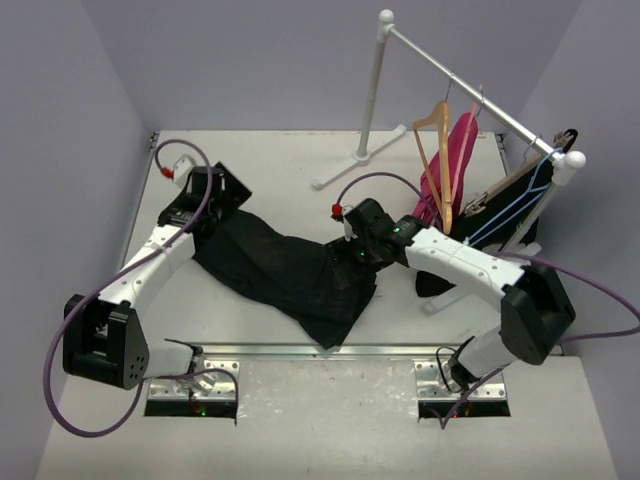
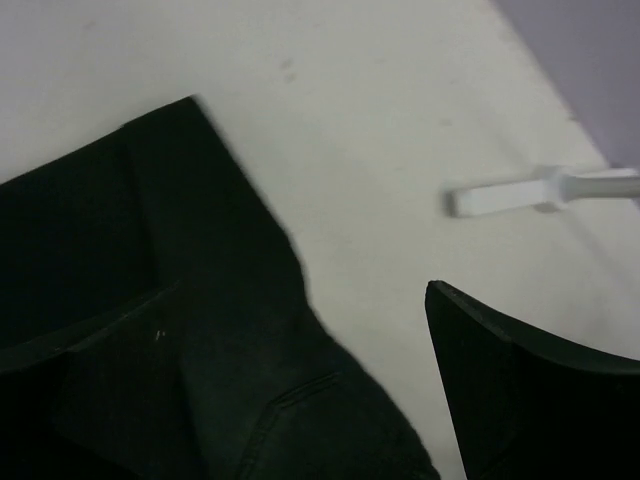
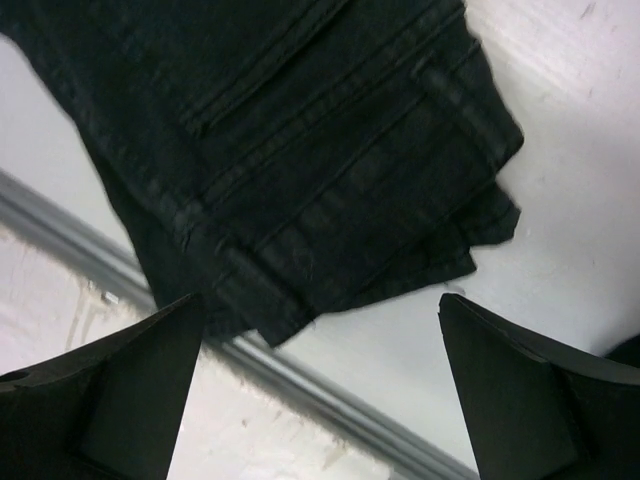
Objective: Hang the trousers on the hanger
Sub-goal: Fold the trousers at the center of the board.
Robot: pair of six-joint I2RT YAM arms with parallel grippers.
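The black trousers [image 1: 285, 270] lie flat on the worktop [image 1: 280, 165], stretched at a slant between the two arms. The left fingers [image 2: 530, 400] stand wide apart over the far-left end and hold nothing. The right fingers [image 3: 540, 400] are also wide and empty, over the trousers' right side. The wooden hanger [image 1: 444, 170] hangs on the rail [image 1: 470, 87], beside a pink garment [image 1: 462, 150] and apart from the trousers.
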